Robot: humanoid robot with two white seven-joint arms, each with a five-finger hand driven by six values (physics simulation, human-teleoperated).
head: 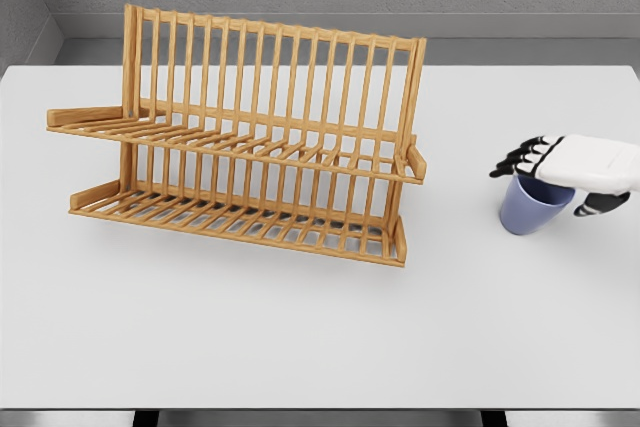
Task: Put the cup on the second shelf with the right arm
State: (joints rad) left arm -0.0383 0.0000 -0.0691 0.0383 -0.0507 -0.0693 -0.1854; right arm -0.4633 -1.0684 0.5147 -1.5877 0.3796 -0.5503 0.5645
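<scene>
A blue cup point(528, 211) stands on the white table point(300, 337) at the right, well clear of the rack. My right hand point(541, 189) reaches in from the right edge and sits over the back of the cup's rim, hiding part of it. Its black-tipped fingers point(517, 158) stretch past the cup's left side and the thumb point(598, 205) lies by its right side, loosely spread and not closed on the cup. The wooden two-shelf dish rack point(250, 147) stands at centre left; its upper slatted shelf point(240, 139) and lower shelf point(240, 215) hold nothing. The left arm does not show.
The rack's tall slatted back point(275, 62) rises behind both shelves. A short end post point(416, 161) sticks out at the upper shelf's right end, nearest the cup. A grey wall runs behind the table's far edge point(520, 66).
</scene>
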